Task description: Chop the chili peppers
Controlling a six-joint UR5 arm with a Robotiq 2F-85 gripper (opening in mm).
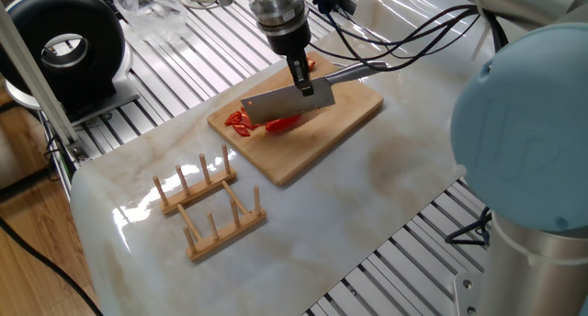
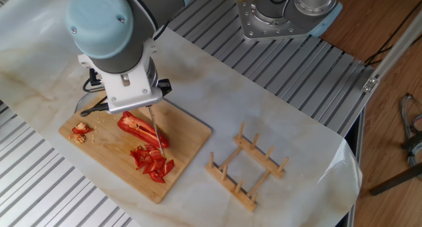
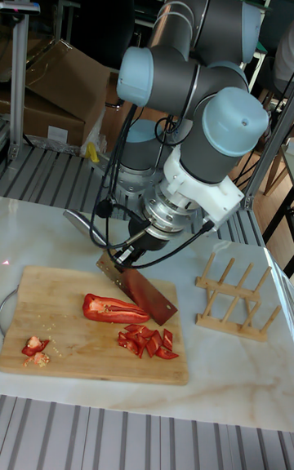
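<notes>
A bamboo cutting board (image 1: 312, 137) (image 2: 188, 131) (image 3: 61, 331) carries the chili peppers. One long glossy red half (image 2: 135, 125) (image 3: 113, 308) lies whole, with a pile of small cut red bits (image 2: 153, 164) (image 3: 147, 341) (image 1: 239, 121) beside it. My gripper (image 1: 301, 81) (image 3: 135, 251) is shut on the blade of a steel cleaver (image 1: 287, 103) (image 3: 149, 292), near the handle. The blade hangs tilted just above the board, between the whole half and the cut bits. In the other fixed view the arm's wrist hides the fingers, and the blade (image 2: 155, 131) shows edge-on.
A few stem scraps (image 2: 81, 131) (image 3: 34, 348) lie at the board's far end. A wooden peg rack (image 1: 209, 206) (image 2: 247, 167) (image 3: 237, 300) stands on the marble tabletop beside the board. A black round device (image 1: 64, 45) and cables (image 1: 404, 40) sit at the back.
</notes>
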